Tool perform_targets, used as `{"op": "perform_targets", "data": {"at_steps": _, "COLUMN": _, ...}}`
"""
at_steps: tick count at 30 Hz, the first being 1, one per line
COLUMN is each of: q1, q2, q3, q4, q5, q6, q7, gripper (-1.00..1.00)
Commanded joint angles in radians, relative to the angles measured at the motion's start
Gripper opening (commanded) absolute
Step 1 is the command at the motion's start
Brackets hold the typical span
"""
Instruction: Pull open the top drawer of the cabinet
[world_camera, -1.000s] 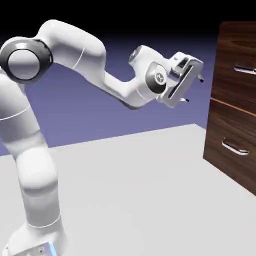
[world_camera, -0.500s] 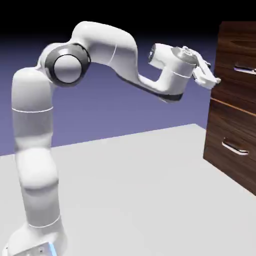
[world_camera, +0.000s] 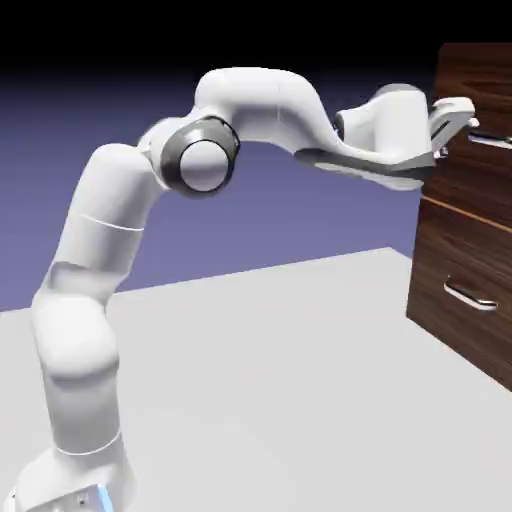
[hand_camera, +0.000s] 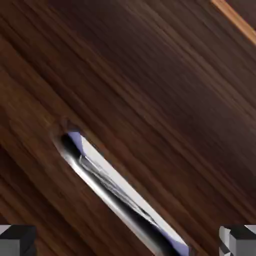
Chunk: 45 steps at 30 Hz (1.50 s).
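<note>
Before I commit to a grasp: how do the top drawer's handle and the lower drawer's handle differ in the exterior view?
The top handle sits beside the gripper, while the lower handle has no part of the arm near it. The top handle is cut off by the picture's right edge; the lower handle shows whole. Both are shiny silver bars on dark wood-grain fronts.

The white arm (world_camera: 255, 105) is brightly lit, almost washed out in places, against a backdrop fading to black. The silver handle (hand_camera: 120, 195) throws glare (rather mirror-like), while the surrounding wood (hand_camera: 150, 100) looks dim and softly blurred.
</note>
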Motion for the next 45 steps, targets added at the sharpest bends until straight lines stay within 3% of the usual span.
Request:
{"op": "perform_targets", "data": {"at_steps": 1, "q1": 0.002, "q2": 0.021, "q3": -0.002, "q4": 0.033, "q5": -0.044, "q6": 0.002, "q7": -0.04, "gripper": 0.0}}
{"op": "perform_targets", "data": {"at_steps": 7, "q1": 0.011, "q2": 0.122, "q3": -0.014, "q4": 0.192, "q5": -0.253, "q6": 0.01, "q7": -0.232, "gripper": 0.0}}
{"op": "perform_targets", "data": {"at_steps": 33, "q1": -0.003, "q2": 0.399, "q3": -0.161, "q4": 0.454, "q5": 0.837, "q6": 0.102, "q7": -1.184, "gripper": 0.0}}
{"op": "perform_targets", "data": {"at_steps": 34, "q1": -0.003, "q2": 0.399, "q3": -0.161, "q4": 0.454, "q5": 0.837, "q6": 0.102, "q7": -1.184, "gripper": -1.0}}
{"op": "perform_targets", "data": {"at_steps": 45, "q1": 0.091, "q2": 0.342, "q3": -0.349, "q4": 0.416, "q5": 0.526, "q6": 0.15, "q7": -0.75, "gripper": -1.0}}
